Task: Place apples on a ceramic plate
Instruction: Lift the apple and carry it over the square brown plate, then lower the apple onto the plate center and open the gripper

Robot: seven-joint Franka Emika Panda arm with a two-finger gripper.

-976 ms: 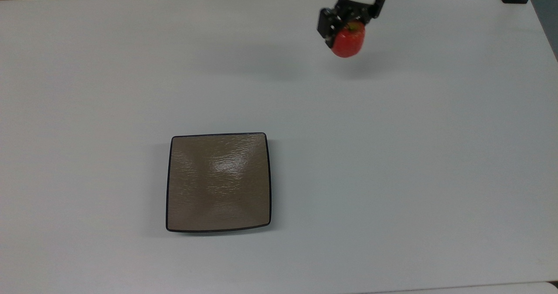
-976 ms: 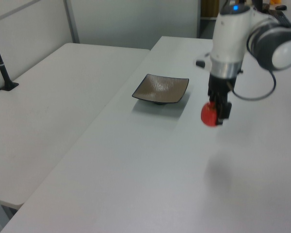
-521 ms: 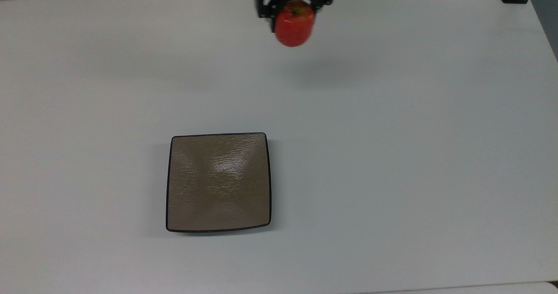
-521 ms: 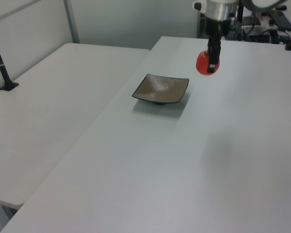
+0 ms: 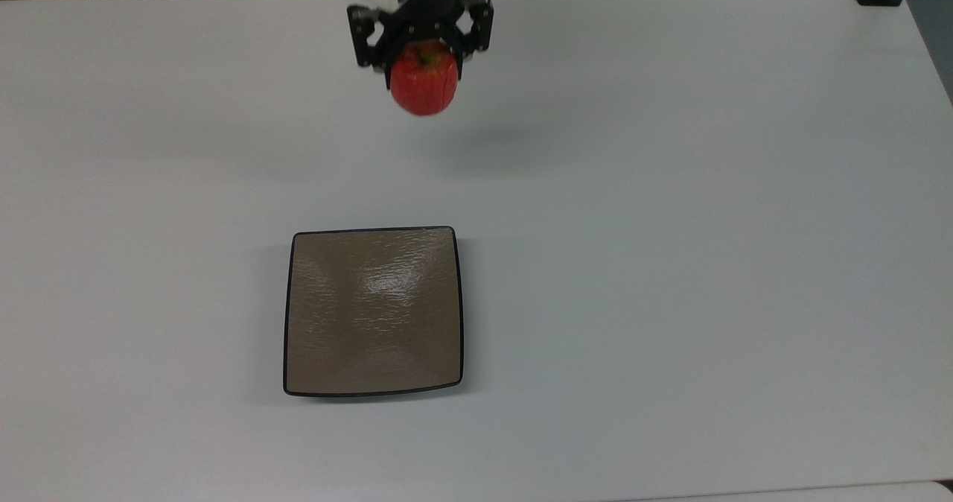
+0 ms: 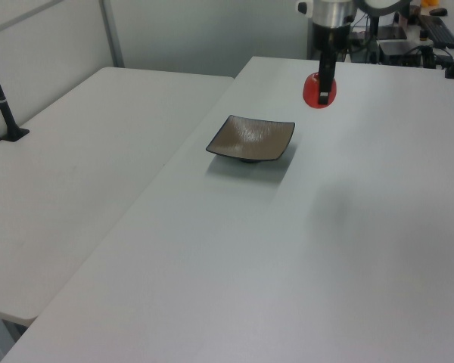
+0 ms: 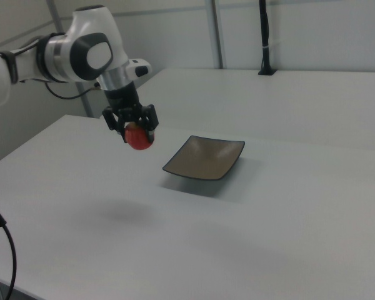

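One small glossy red apple (image 5: 424,85) hangs clamped in the black two-finger claw (image 5: 421,53) above the white table (image 5: 670,226), well apart from the square brown ceramic plate with its thin black rim (image 5: 372,312). We judge the fruit light, firm and slick-skinned, best pinched across its widest sides. Our top view reveals the yellow-green stem hollow; our right view reveals the apple's height over the table.

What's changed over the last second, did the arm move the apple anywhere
The gripper, shut on the apple throughout, carried it in the air toward the top view's left, from right of the plate to roughly in line with it. Nothing was let go. The plate stayed put on the table.
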